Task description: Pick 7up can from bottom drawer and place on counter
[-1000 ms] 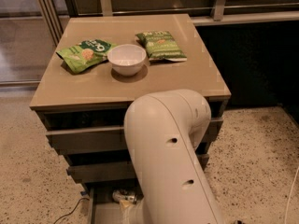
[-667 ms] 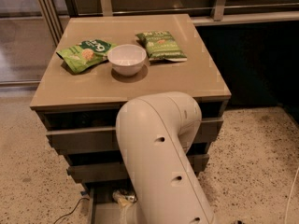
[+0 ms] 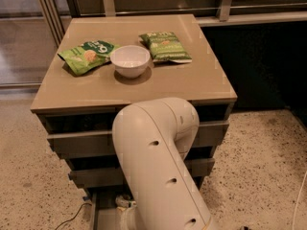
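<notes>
**Arm masks the drawer; can and gripper out of sight**

The gripper is down at the bottom drawer (image 3: pixel 106 217), below the counter's (image 3: pixel 192 83) front edge and hidden behind the arm (image 3: pixel 158 166). I cannot tell whether it is spread, pressed together or holding anything. The 7up can cannot be made out either. A small pale piece with dark marks (image 3: pixel 125 202) shows just left of the arm inside the drawer, and I cannot tell whether it belongs to the can or to the gripper.

The bottom drawer is pulled out past the two upper drawers (image 3: pixel 81 143), showing a strip of its grey inside.

The front half of the counter is bare, glossy tan slab out to both front corners. A round white bowl (image 3: pixel 130 60) sits towards the back, left of centre. One flat, crinkled green snack bag (image 3: pixel 86 55) lies near the left edge and another (image 3: pixel 164 46) just right of the bowl.

The floor (image 3: pixel 268 166) is speckled terrazzo, with a thin cable (image 3: pixel 72 218) lying by the cabinet's lower left.
</notes>
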{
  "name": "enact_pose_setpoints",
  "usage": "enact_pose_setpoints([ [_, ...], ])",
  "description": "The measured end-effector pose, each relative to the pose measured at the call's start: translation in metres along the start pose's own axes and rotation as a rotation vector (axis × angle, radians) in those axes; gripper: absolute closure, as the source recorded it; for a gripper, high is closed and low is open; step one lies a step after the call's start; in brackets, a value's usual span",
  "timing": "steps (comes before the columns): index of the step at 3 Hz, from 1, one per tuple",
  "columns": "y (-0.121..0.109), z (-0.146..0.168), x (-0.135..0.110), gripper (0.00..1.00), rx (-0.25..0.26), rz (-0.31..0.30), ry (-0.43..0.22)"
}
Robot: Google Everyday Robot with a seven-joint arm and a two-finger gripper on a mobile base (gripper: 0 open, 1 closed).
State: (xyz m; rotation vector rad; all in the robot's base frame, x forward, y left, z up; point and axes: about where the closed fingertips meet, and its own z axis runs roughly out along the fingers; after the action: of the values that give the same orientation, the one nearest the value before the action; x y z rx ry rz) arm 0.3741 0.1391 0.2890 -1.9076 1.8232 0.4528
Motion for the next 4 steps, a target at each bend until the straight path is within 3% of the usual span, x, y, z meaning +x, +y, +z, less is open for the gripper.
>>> enact_pose_setpoints([
  [1, -0.021, 0.024, -0.001, 0.15, 0.049, -0.029, 0.008],
  [2, -0.034, 0.040, 0.001, 0.15, 0.091, -0.045, 0.012],
  [3, -0.049, 0.053, 0.010, 0.17, 0.149, -0.030, 0.025],
  [4, -0.059, 0.059, 0.019, 0.25, 0.201, -0.013, 0.048],
])
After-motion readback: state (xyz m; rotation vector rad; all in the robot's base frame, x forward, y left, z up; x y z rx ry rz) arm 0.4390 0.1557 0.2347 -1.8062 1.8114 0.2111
